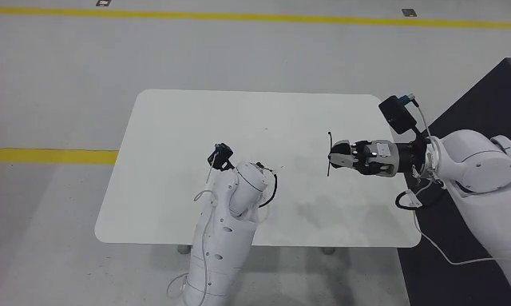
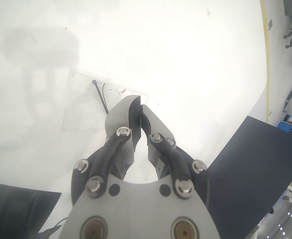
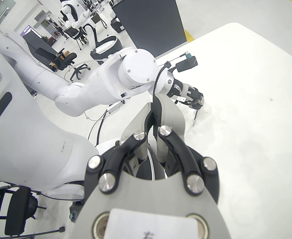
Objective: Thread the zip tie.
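Two sets of fingers pressed together: right gripper pinches the zip tie, centre right; left gripper likely must seize its tail next.

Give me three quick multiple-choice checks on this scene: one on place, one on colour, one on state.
1. Where at the table is the zip tie?
A. Lying flat in its middle.
B. Hanging off its edge.
C. Held in the jaws of the right gripper.

2. What colour is the zip tie?
A. Black.
B. White.
C. Yellow.

3. How do the jaws of the right gripper stand?
A. Wide open.
B. Shut on nothing.
C. Shut on the zip tie.

Answers: 1 C, the top view shows the tie at that gripper's tips. 2 A, it shows dark against the white top. 3 C, its wrist view shows the jaws pressed together with the tie between them.
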`<state>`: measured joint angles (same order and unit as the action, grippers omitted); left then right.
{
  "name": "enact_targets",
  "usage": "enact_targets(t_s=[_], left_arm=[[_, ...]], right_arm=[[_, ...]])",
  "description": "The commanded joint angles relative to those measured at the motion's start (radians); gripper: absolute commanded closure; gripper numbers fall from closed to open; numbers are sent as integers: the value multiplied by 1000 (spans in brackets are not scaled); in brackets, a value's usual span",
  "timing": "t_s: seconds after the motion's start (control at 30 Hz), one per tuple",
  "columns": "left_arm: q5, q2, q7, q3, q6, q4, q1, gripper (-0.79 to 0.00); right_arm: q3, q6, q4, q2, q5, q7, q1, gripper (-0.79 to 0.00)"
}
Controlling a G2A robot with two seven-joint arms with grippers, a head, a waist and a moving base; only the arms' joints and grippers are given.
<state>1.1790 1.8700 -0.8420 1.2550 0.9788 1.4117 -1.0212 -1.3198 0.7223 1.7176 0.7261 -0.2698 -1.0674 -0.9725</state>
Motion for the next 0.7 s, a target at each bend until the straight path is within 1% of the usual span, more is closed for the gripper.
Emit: enact_targets(t_s=[0.0, 0.27, 0.33, 0.4, 0.47, 0.57, 0.67], left_arm=[[-25, 2, -18, 6, -18, 6, -3, 0], [-24, 1, -8, 7, -22, 8, -4, 0], [-17, -2, 68, 10, -42, 3, -19, 0], [-20, -3, 113, 12, -42, 11, -20, 0], [-3, -6, 162, 10, -38, 36, -28, 0], [31, -12, 207, 4, -47, 92, -49, 0], [88, -20, 245, -1, -33, 135, -66, 0]], right_arm=[[0, 0, 0, 0, 0, 0, 0, 0], [0, 0, 0, 0, 0, 0, 0, 0], [0, 0, 0, 0, 0, 0, 0, 0], [0, 0, 0, 0, 0, 0, 0, 0], [0, 0, 0, 0, 0, 0, 0, 0], [0, 0, 0, 0, 0, 0, 0, 0], [0, 0, 0, 0, 0, 0, 0, 0]])
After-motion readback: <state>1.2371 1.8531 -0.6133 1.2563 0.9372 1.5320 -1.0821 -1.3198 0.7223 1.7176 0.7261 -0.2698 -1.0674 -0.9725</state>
